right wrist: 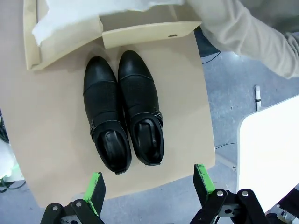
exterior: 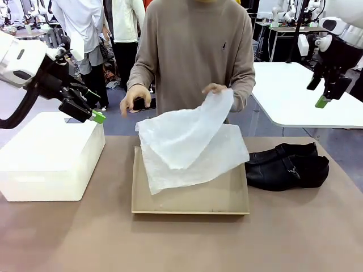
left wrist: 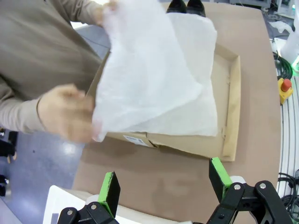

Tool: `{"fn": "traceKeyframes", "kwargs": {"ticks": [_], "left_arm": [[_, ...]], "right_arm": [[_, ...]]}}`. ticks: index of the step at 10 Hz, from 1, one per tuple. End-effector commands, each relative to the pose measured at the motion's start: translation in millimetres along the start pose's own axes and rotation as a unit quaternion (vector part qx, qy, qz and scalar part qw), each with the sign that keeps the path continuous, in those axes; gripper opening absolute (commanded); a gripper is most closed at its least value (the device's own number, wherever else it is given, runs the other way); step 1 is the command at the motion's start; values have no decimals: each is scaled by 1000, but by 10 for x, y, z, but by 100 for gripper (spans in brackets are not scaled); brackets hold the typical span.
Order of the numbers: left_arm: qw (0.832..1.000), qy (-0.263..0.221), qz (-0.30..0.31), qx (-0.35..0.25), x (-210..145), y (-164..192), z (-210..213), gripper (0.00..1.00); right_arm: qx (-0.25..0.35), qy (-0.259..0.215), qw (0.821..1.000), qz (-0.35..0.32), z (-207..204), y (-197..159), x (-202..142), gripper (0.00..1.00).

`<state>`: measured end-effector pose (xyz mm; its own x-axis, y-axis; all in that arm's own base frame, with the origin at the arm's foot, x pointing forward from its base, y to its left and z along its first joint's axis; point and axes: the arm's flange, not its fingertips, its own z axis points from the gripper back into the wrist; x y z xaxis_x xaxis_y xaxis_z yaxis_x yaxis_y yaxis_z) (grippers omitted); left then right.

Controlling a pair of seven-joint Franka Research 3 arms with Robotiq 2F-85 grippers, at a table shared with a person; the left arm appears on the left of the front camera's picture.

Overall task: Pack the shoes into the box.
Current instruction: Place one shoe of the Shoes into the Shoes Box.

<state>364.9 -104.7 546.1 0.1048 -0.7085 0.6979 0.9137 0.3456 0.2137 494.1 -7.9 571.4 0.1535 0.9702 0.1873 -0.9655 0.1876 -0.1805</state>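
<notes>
Two glossy black shoes [exterior: 287, 165] [right wrist: 124, 109] lie side by side on the table right of the brown cardboard box [exterior: 190, 201] [left wrist: 229, 107] [right wrist: 32, 37]. White tissue paper [exterior: 190, 144] [left wrist: 154, 70] covers the box; a person's hands [exterior: 135, 96] lift one sheet at its far edge. My left gripper [exterior: 93, 113] [left wrist: 163, 179] hovers open above the white box, empty. High at the right, above the shoes, my right gripper [exterior: 324, 93] [right wrist: 148, 179] is open and empty too.
A large white rectangular box [exterior: 51, 156] stands at the table's left. The person in a beige sweater [exterior: 193, 51] stands at the far side behind the cardboard box. A white table [exterior: 306, 96] lies beyond at the right.
</notes>
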Motion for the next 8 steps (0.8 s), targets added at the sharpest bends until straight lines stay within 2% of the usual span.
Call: {"fn": "traceKeyframes", "kwargs": {"ticks": [1, 4, 8], "left_arm": [[1000, -10, -7, -6, -16, 32, -7, 100], [1000, -10, -7, -6, -16, 32, -7, 100], [1000, -10, -7, -6, -16, 32, -7, 100]], "right_arm": [[0, -6, 1000, 2, 10, 32, -17, 100], [-7, -1, 1000, 11, -57, -106, 60, 100], [-12, 9, 1000, 22, -513, -311, -109, 100]]}}
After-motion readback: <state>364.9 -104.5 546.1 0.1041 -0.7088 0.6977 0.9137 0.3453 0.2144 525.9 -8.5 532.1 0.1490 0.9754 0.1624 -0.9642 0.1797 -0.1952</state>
